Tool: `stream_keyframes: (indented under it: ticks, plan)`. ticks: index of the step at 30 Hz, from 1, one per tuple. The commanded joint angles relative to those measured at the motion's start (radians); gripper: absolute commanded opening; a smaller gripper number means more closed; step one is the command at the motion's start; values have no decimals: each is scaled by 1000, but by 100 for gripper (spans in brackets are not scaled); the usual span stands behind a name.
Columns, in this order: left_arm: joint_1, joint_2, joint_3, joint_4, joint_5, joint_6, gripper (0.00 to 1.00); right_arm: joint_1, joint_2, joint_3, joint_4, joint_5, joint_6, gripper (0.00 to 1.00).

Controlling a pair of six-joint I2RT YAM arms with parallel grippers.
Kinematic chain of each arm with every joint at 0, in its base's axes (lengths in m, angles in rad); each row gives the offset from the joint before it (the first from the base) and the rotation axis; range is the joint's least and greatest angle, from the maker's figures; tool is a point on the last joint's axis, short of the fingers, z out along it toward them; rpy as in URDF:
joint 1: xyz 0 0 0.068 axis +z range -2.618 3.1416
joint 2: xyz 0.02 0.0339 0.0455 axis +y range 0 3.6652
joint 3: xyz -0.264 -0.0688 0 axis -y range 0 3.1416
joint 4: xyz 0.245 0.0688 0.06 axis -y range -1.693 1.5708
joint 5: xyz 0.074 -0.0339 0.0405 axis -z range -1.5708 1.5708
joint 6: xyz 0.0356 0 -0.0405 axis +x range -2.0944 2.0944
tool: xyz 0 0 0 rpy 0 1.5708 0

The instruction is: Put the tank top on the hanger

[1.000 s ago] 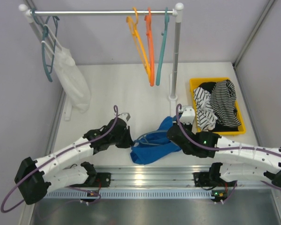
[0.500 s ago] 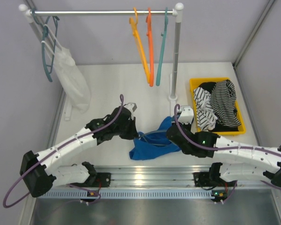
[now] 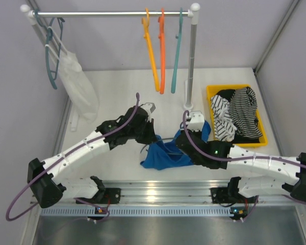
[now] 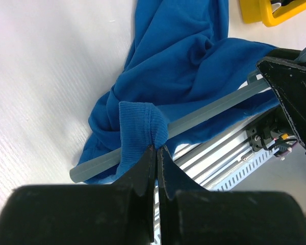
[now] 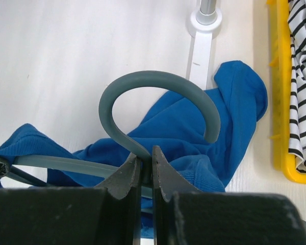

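Tank top point(image 3: 163, 157) lies in a crumpled royal-blue heap on the white table point(image 3: 112, 97), between the two arms and just left of the yellow bin point(image 3: 209, 102); the slate-teal hanger point(image 5: 153, 81) is half buried in it, one of its shoulder bars crossing the folds in the left wrist view and its hook standing clear in the right wrist view; the left gripper point(image 4: 156, 149) is pinched together on a ribbed fold of strap or hem that lies across that bar; the right gripper point(image 5: 144, 155) is clamped on the hanger's neck, just under the hook; the tank top looks light, limp and stretchy, so it should drape and bunch rather than hold shape, and may slide on smooth plastic; the best hold seems the thick ribbed strap edge, which could be drawn over the hanger's shoulder; the hanger, thin and stiff, is best kept by its neck.
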Motion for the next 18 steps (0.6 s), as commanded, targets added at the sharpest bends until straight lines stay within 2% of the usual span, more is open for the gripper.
stream_keyframes:
  ticks: [1, 5, 9, 18]
  plan:
    - [-10, 10, 62, -8, -12, -6, 0, 23, 19, 78, 97, 32, -25, 0]
    - [-11, 18, 94, -7, -30, 3, 4, 26, 45, 97, 117, 28, -44, 0]
    - [-13, 23, 109, 3, -24, 25, 18, 30, 56, 107, 130, 21, -56, 0]
    - [-14, 18, 108, 21, 16, 109, 41, 32, 65, 90, 171, -8, -64, 0]
